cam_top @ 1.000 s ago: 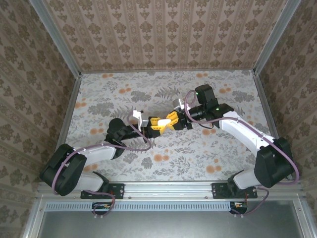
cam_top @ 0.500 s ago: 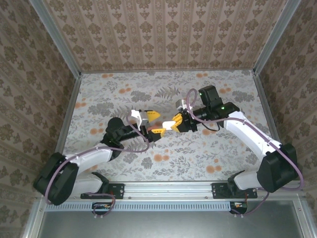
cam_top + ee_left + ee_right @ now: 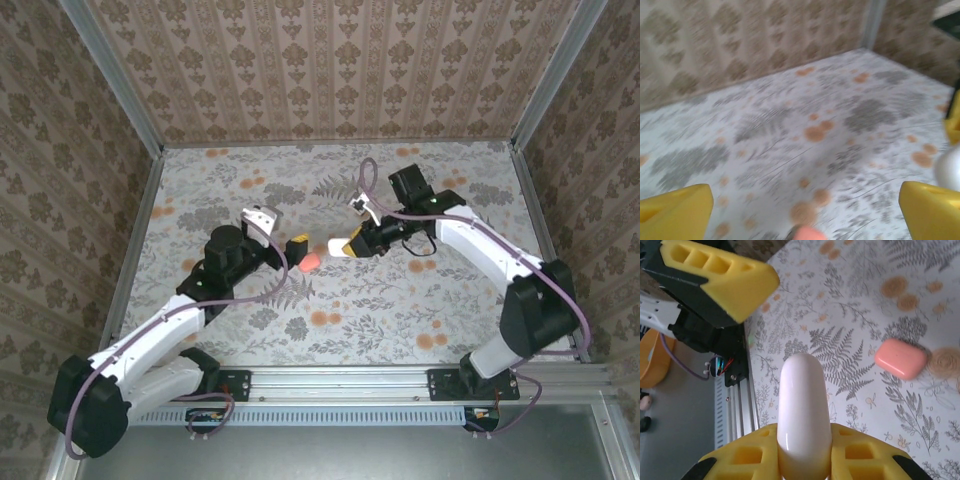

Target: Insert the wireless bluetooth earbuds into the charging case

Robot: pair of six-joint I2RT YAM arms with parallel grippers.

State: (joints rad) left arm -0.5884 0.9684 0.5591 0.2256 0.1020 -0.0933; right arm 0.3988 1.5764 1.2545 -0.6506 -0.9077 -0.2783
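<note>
We see a white case [image 3: 804, 410], smooth, glossy and pebble-shaped, gripped at one end between the yellow pads of the right end effector [image 3: 805, 450]. Its rounded free end juts out above the counter [image 3: 855, 315] without touching it. A coral-red case [image 3: 900, 358], a small rounded block that looks closed, lies flat on the flowered counter. From overhead it sits just beside the white case's tip, apart from it.

Right gripper [image 3: 805, 456] clamped on white charging case [image 3: 803, 400], rounded end pointing away. Coral charging case [image 3: 900, 358] lies on floral table [image 3: 850, 305], apart. Left gripper's yellow finger [image 3: 720, 275] upper left.
</note>
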